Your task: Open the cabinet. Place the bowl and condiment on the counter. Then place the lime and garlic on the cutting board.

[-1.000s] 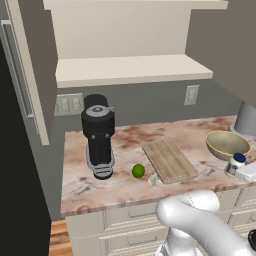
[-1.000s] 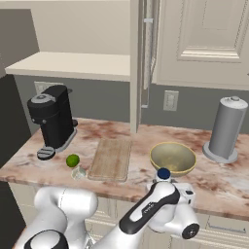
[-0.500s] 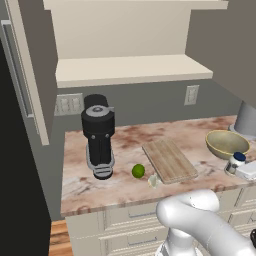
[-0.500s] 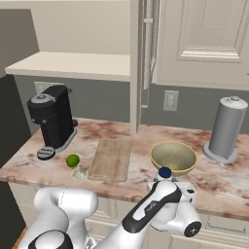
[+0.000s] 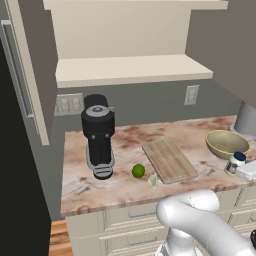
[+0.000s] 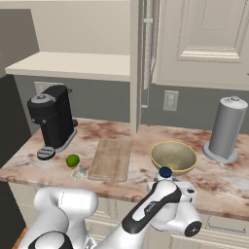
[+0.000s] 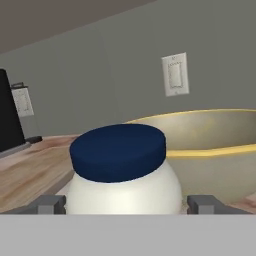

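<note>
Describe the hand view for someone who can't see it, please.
A small white jar with a dark blue lid sits close up between the gripper's two open fingertips. Right behind it stands a wide olive-yellow bowl on the marble counter, with a grey wall and a white outlet beyond.

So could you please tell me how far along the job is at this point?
Done: the cabinet stands open, and the bowl and condiment sit on the counter. In hand: the claw sits open around the condiment jar, its fingertips either side. Left: the lime and garlic lie on the counter beside the cutting board, not on it.
</note>
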Controlling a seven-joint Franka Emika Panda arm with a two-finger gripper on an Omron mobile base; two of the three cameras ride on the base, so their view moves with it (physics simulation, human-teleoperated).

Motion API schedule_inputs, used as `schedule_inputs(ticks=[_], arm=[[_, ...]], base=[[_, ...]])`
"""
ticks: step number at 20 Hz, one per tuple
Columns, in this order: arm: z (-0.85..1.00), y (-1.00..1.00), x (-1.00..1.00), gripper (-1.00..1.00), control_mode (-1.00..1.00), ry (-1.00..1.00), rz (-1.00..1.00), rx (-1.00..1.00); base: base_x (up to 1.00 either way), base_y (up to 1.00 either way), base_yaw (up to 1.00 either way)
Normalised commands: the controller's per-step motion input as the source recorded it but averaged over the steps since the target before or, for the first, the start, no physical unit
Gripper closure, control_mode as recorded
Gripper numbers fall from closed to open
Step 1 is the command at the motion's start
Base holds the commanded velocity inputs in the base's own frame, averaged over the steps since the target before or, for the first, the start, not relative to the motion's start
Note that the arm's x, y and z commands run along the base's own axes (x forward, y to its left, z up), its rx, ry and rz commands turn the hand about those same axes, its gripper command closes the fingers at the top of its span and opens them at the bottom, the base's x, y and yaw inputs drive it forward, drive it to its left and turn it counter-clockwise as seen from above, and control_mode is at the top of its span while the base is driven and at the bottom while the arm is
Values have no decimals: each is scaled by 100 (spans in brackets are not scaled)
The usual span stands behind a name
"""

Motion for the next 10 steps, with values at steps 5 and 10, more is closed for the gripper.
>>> schedule_inputs(ticks=[5,10], arm=[[0,0,-20,-100,-100,-4,1,0],[6,0,-30,-100,-100,-7,0,0]], base=[[0,0,0],[0,0,0]])
